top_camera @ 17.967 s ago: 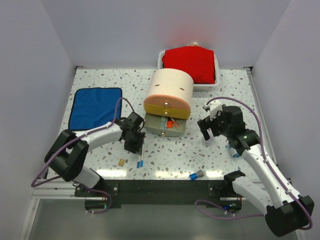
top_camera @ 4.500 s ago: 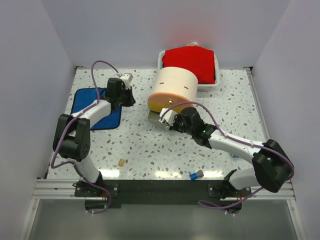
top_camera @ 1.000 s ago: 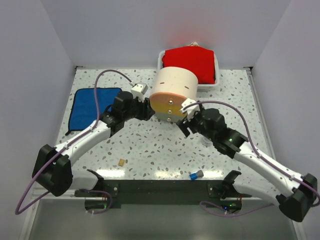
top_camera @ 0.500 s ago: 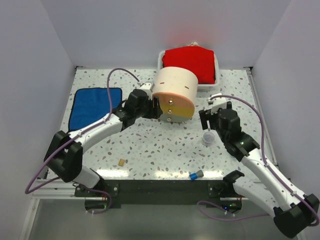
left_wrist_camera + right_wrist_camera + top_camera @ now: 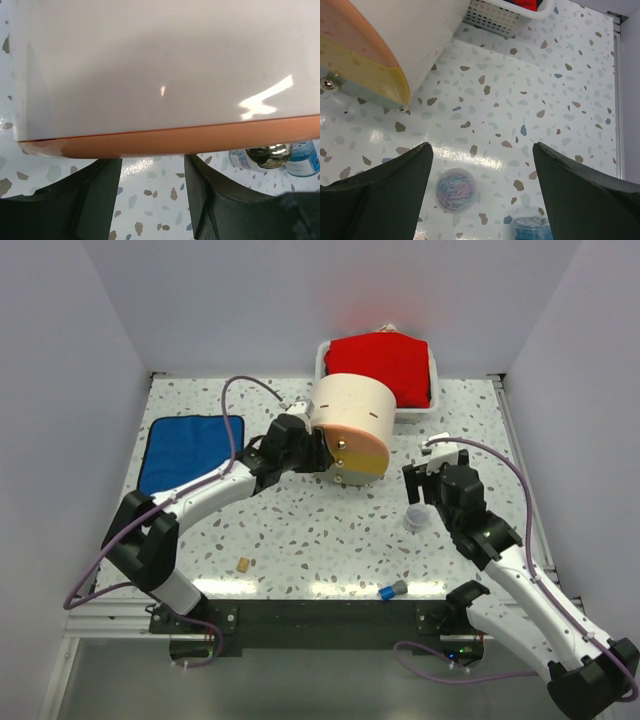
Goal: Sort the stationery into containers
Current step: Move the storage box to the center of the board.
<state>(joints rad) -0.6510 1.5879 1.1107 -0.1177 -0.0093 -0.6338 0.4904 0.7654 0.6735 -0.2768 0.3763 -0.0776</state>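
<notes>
The cream half-cylinder unit has its drawers shut, the front turned slightly toward the left. My left gripper is at the left edge of its front. In the left wrist view the gripper is open, empty, its tips at the unit's orange edge. My right gripper is open above a clear cup of coloured clips, also visible on the table. A blue pot stands beside the cup. A tan eraser and a blue-grey cap piece lie near the front edge.
A blue cloth lies flat at the left. A white tray with a red cloth stands behind the unit, almost touching it. A gold knob shows past my left fingers.
My left gripper has slid right, up to the left edge of the unit's front, and the unit has shifted slightly to the right. My right arm has drawn back from the unit to above the cup.
</notes>
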